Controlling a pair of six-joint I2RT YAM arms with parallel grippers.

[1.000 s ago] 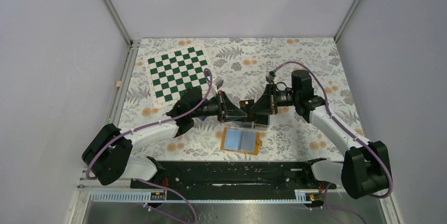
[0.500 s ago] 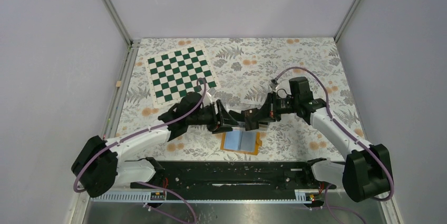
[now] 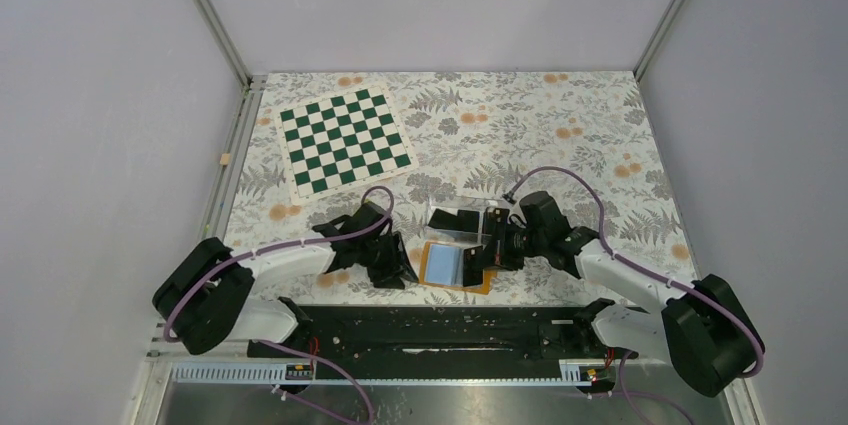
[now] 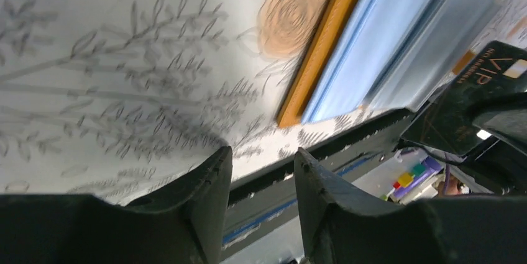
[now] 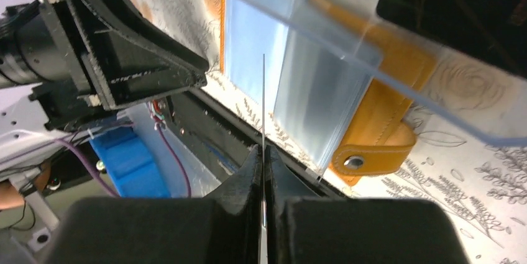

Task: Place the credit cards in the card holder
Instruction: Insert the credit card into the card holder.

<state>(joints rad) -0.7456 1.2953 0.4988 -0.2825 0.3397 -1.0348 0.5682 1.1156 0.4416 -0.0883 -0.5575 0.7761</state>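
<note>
The card holder (image 3: 480, 281) lies open near the table's front edge, an orange wallet with light blue pockets (image 5: 298, 90) and a snap flap (image 5: 366, 146). My right gripper (image 5: 263, 151) is shut on one black credit card (image 5: 263, 90), seen edge-on, just above those pockets. In the left wrist view that card (image 4: 478, 102) shows "VIP" print. More black credit cards (image 5: 447, 9) sit in the clear box (image 3: 465, 220) behind the card holder (image 4: 323, 40). My left gripper (image 4: 261, 152) is open and empty, low over the table, left of the wallet.
A green-and-white chessboard mat (image 3: 345, 140) lies at the far left of the floral tablecloth. The black base rail (image 3: 450, 330) runs close along the front edge, just beyond the wallet. The left gripper (image 5: 124, 59) faces the right one across the wallet.
The left gripper let go of the card, opened and drew back left and toward the front edge. The right gripper carried the card down from above the clear box to the wallet.
</note>
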